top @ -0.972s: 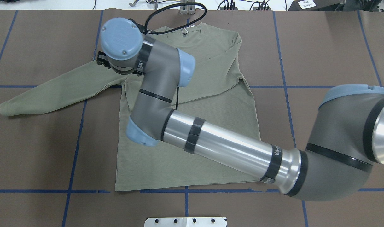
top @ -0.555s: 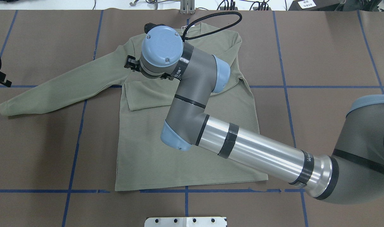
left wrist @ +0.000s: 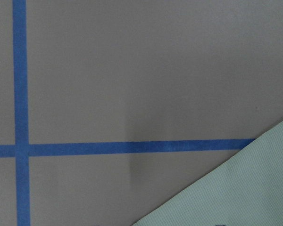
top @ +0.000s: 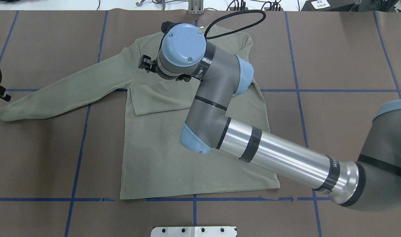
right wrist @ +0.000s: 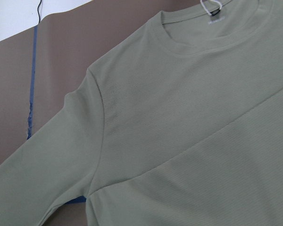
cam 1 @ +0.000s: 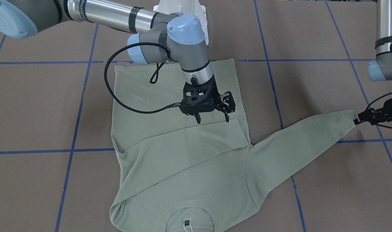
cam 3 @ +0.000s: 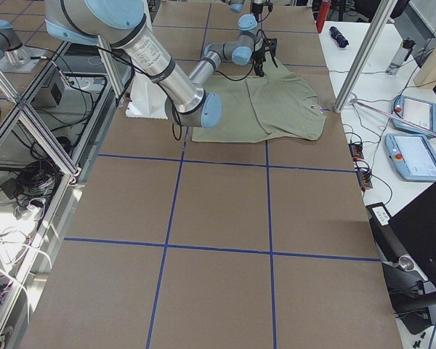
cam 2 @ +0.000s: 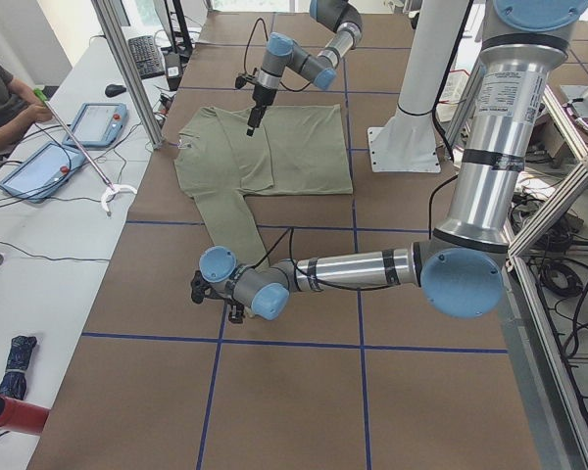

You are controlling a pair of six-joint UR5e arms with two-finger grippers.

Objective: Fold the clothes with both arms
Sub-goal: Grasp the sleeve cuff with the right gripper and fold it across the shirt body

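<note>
Shirt: sage-green, long-sleeved, fine ribbed knit, round neck. It lies flat on the table, collar on the far side from the robot, hem on the near side.

Right gripper: points down at a slant over the upper body of the shirt, on the side toward the robot's left. Jaws stand wide apart with nothing between them. The fingertips are well above the cuff edge of the folded sleeve, clear of the cloth. A black cable loops from the gripper body out over the cloth and back to the wrist.

The folded sleeve runs as a diagonal band from the shoulder on the robot's right across the chest, cuff ending just inside the opposite side seam. The other sleeve lies straight out on the table toward the robot's left.

Left gripper: low over the table, right at the cuff of that outstretched sleeve. Its jaws are apart; I cannot tell whether they are moving. Its wrist camera shows only the table cover, tape, and one corner of green cloth.

Writing: a small dark neck label sits inside the collar, its pale print too small to read. A white tag string hangs at the same spot.

Table cover is brown, marked in a grid with blue tape.
</note>
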